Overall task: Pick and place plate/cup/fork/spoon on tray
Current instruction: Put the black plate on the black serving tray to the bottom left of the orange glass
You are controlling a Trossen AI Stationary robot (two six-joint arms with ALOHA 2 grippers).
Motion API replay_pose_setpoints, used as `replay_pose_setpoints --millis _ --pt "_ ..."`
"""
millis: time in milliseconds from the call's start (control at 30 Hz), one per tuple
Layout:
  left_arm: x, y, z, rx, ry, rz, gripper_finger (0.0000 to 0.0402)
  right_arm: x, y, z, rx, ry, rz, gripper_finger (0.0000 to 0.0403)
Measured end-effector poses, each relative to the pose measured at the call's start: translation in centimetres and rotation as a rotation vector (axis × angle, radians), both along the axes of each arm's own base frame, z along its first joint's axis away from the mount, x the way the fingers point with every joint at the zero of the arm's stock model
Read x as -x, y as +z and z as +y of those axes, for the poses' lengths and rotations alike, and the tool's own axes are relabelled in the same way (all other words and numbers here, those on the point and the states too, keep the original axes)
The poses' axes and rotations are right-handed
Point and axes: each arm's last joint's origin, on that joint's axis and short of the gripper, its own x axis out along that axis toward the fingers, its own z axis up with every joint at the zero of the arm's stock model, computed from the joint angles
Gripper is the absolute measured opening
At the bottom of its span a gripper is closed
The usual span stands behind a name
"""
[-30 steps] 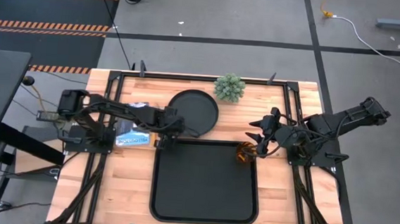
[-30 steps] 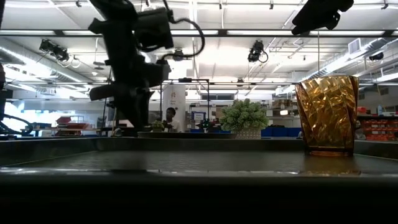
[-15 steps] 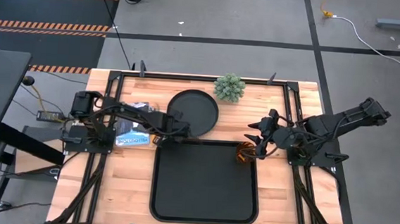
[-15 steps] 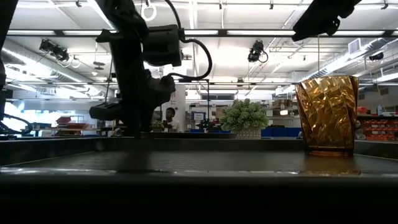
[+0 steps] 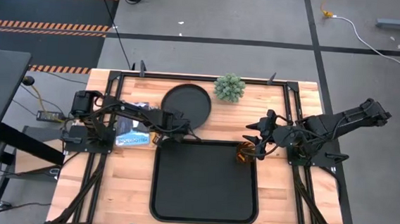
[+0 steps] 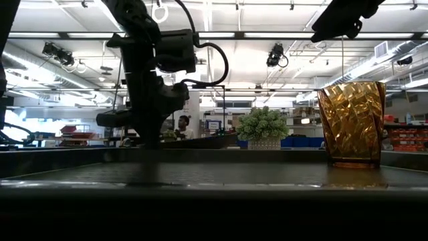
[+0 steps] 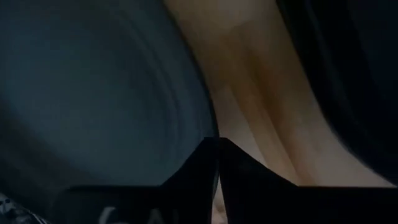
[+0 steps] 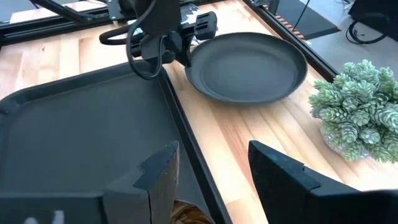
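Note:
The round black plate is on the wood table behind the large black tray, and it looks tilted in the low view. My left gripper is shut on the plate's near rim. The amber cup stands upright in the tray's far right corner. My right gripper is open just above and behind the cup and touches nothing. The fork and spoon do not show. My left gripper pinches the plate's near rim between its two shut fingers, coming low from the table's left side. The plate sits tilted in the hold. I cannot tell which part of it is still on the table.
A small green plant stands at the far edge, right of the plate. A blue and white packet lies under my left arm, left of the tray. Most of the tray floor is bare.
My left gripper has come down a little and shut on the plate's near rim. The plate has shifted a little toward the far left and now stands tilted. My right gripper and the cup have kept still.

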Motion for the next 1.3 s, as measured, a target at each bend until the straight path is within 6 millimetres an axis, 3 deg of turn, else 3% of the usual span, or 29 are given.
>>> replay_pose_setpoints --millis 333,567,800,1067,1300 --pt "0.0 0.4 -0.2 -0.009 -0.015 0.031 0.0011 0.0 0.0 0.0 0.002 0.002 -0.001 0.0199" --pt "-1.3 4.7 -1.9 0.109 0.023 0.044 0.0011 0.1 0.1 0.0 0.006 0.006 -0.005 0.0199" --pt "-2.0 7.3 -7.2 0.218 -0.087 0.015 0.0011 1.1 1.3 -0.4 -0.003 0.007 -0.037 0.0199" --pt "-0.9 7.5 -14.9 0.233 -0.406 -0.02 0.0011 2.5 2.3 -0.9 -0.009 0.011 -0.095 0.0199" --pt "-0.3 7.1 -19.2 0.211 -0.669 -0.049 0.0011 2.7 2.4 -1.0 -0.02 0.007 -0.11 0.0199"
